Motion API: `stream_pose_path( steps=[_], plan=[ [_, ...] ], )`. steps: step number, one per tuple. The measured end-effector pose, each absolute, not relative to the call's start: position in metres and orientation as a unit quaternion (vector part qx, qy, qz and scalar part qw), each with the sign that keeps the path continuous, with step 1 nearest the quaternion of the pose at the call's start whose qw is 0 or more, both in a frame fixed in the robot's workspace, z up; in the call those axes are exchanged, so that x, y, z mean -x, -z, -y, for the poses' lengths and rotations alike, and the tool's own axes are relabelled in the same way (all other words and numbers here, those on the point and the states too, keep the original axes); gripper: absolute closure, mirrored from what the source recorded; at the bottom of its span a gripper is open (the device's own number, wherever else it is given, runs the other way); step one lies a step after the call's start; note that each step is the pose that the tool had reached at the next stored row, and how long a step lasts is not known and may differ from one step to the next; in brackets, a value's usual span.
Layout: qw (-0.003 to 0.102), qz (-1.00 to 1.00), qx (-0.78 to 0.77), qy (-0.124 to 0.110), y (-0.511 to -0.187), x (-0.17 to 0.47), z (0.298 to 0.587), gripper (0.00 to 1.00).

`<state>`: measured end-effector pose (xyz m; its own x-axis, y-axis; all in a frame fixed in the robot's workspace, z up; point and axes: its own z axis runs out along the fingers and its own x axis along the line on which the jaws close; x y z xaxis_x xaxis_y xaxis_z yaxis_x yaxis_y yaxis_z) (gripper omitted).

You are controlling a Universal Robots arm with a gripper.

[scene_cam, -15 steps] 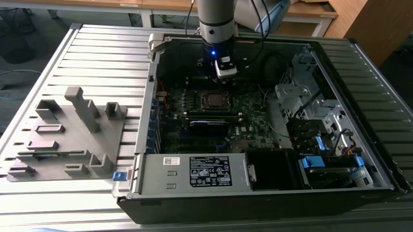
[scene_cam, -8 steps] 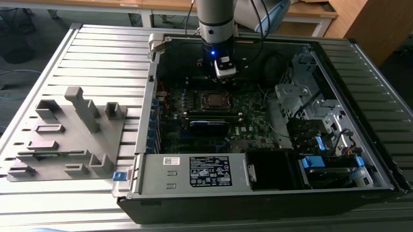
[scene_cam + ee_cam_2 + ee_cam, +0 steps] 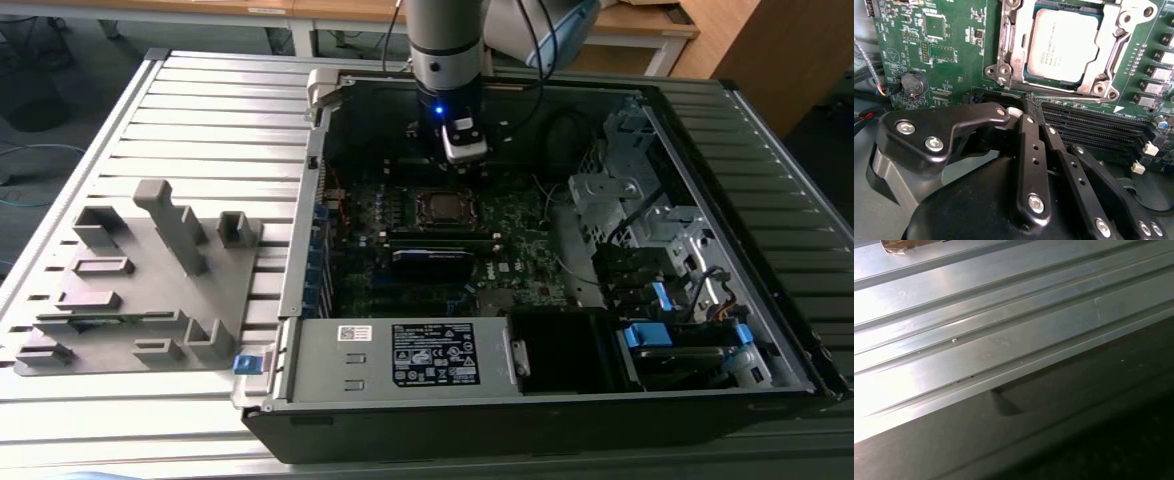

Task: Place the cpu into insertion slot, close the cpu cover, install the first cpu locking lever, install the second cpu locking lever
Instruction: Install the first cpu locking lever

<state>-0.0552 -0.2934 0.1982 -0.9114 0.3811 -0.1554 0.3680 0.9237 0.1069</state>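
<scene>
Finds the cpu (image 3: pixel 1063 45) lying flat in the insertion slot (image 3: pixel 420 206), with the cpu cover (image 3: pixel 1015 45) down around it. Shows the claw (image 3: pixel 1030 111) narrow, fingertips together on nothing visible, just beside the socket's near edge. Judged light, stiff, slick-faced and fragile underneath: safest taken by the chip's edges, or pressed through the cover's rigid metal frame, never the bare face.

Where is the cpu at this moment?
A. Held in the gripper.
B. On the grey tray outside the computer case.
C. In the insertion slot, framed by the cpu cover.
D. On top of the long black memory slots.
C: in the second wrist view the cpu lies in the insertion slot with the cpu cover lying around it, apart from the gripper.
</scene>
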Motion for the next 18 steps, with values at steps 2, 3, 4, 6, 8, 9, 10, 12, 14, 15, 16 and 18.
stream_pose_path(
  steps=[2, 3, 4, 6, 8, 9, 10, 12, 14, 15, 16, 18],
  plan=[
    [0.089, -0.977, -0.192, -0.037, -0.1980, 0.0555, 0.2933, 0.89],
    [0.091, -0.977, -0.191, -0.036, -0.1980, 0.0556, 0.2933, 0.89],
    [0.092, -0.977, -0.191, -0.036, -0.1980, 0.0556, 0.2933, 0.89],
    [0.092, -0.977, -0.191, -0.036, -0.1980, 0.0556, 0.2933, 0.89],
    [0.092, -0.977, -0.191, -0.036, -0.1980, 0.0556, 0.2933, 0.89],
    [0.092, -0.977, -0.191, -0.036, -0.1980, 0.0556, 0.2933, 0.89],
    [0.092, -0.977, -0.191, -0.036, -0.1980, 0.0556, 0.2933, 0.89],
    [0.092, -0.977, -0.191, -0.035, -0.1980, 0.0556, 0.2935, 0.89],
    [0.092, -0.977, -0.191, -0.035, -0.1979, 0.0556, 0.2938, 0.89],
    [0.092, -0.977, -0.191, -0.034, -0.1979, 0.0556, 0.2941, 0.89],
    [0.093, -0.977, -0.191, -0.033, -0.1979, 0.0556, 0.2943, 0.89],
    [0.093, -0.977, -0.191, -0.031, -0.1977, 0.0555, 0.2944, 0.89]
  ],
)
